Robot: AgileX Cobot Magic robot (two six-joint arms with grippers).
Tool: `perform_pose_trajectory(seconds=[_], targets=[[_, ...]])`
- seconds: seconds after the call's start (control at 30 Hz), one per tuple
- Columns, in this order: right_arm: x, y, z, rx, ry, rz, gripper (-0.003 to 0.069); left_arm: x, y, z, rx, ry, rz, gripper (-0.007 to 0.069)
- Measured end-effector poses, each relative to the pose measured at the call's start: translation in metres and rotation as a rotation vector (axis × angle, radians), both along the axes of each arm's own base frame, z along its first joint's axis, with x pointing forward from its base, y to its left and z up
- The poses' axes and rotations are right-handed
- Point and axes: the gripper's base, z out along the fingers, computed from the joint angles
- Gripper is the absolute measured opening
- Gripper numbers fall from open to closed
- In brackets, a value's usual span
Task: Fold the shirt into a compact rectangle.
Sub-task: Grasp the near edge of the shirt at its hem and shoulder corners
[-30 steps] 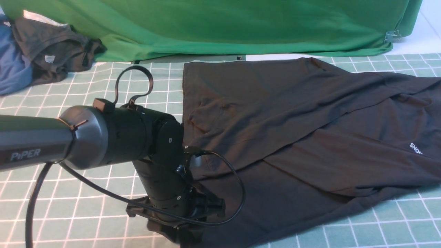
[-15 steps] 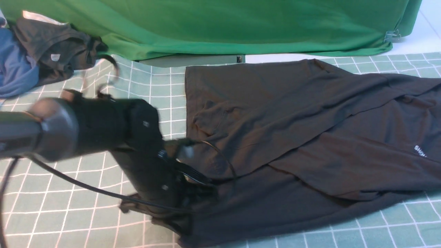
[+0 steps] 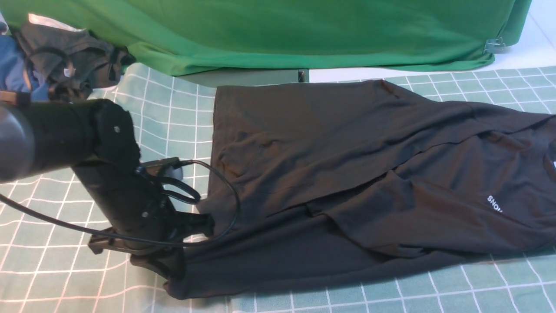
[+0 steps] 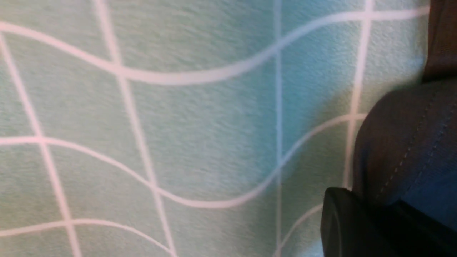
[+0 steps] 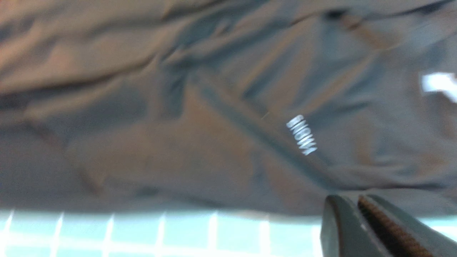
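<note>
The black shirt (image 3: 347, 165) lies spread across the checked cloth, partly folded lengthwise, with its white chest print (image 3: 494, 204) at the right. My left gripper (image 3: 173, 278) is down at the shirt's near left corner, shut on the stitched hem (image 4: 403, 150); one dark finger (image 4: 342, 221) shows beside the pinched fabric. The right arm is out of the front view. In its wrist view my right gripper (image 5: 351, 201) hovers over the shirt (image 5: 178, 125) near the print (image 5: 301, 134), its fingers almost together with nothing between them.
A dark grey garment (image 3: 74, 61) and a blue garment (image 3: 13, 56) are heaped at the far left. A green backdrop cloth (image 3: 282, 34) hangs along the back. The checked table cloth (image 3: 56, 261) is rippled near the left gripper.
My left gripper closed on the hem corner and moved left, dragging the whole shirt leftwards. The print has slid further into view.
</note>
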Motion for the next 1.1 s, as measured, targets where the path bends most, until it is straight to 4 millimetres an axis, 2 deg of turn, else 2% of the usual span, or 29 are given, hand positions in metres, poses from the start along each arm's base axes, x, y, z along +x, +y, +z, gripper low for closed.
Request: perform_pose_trajectory(seconds=[0.07, 0.13, 0.17, 0.3, 0.37, 0.4, 0.43, 0.47, 0.53, 0.63, 0.87, 1.1], targets=[[0.008, 0.009, -0.011, -0.009, 0.061, 0.064, 0.0081, 0.000, 0.002, 0.000, 0.001, 0.000, -0.002, 0.0014], [0.020, 0.024, -0.029, -0.033, 0.147, 0.155, 0.0132, 0.001, 0.003, 0.000, 0.000, -0.002, -0.014, 0.0014], [0.021, 0.026, -0.031, -0.037, 0.155, 0.166, 0.0146, 0.000, 0.003, 0.000, 0.000, -0.001, -0.016, 0.0014], [0.041, 0.058, -0.075, -0.150, 0.292, 0.356, 0.0346, 0.000, 0.003, 0.000, -0.003, -0.005, -0.040, 0.0014], [0.048, 0.072, -0.097, -0.224, 0.337, 0.435, 0.0428, 0.000, 0.004, 0.000, -0.004, -0.007, -0.049, 0.0014], [0.050, 0.077, -0.106, -0.257, 0.356, 0.469, 0.0445, 0.000, 0.004, 0.000, -0.004, -0.007, -0.052, 0.0014], [0.051, 0.078, -0.108, -0.272, 0.358, 0.479, 0.0449, 0.000, 0.004, 0.000, -0.004, -0.008, -0.053, 0.0014], [0.053, 0.084, -0.123, -0.345, 0.386, 0.537, 0.0464, 0.000, 0.004, 0.000, -0.005, -0.010, -0.061, 0.0014], [0.055, 0.086, -0.134, -0.426, 0.411, 0.565, 0.0468, 0.000, 0.004, 0.000, -0.006, -0.011, -0.069, 0.0014], [0.056, 0.086, -0.144, -0.509, 0.442, 0.557, 0.0468, 0.000, 0.004, 0.000, -0.006, -0.012, -0.074, 0.0014], [0.063, 0.076, -0.146, -0.658, 0.420, 0.537, 0.0468, 0.000, 0.004, 0.000, -0.008, -0.016, -0.093, 0.0014], [0.070, 0.073, -0.149, -0.757, 0.387, 0.591, 0.0461, 0.001, 0.004, 0.000, -0.009, -0.028, -0.109, 0.0014]])
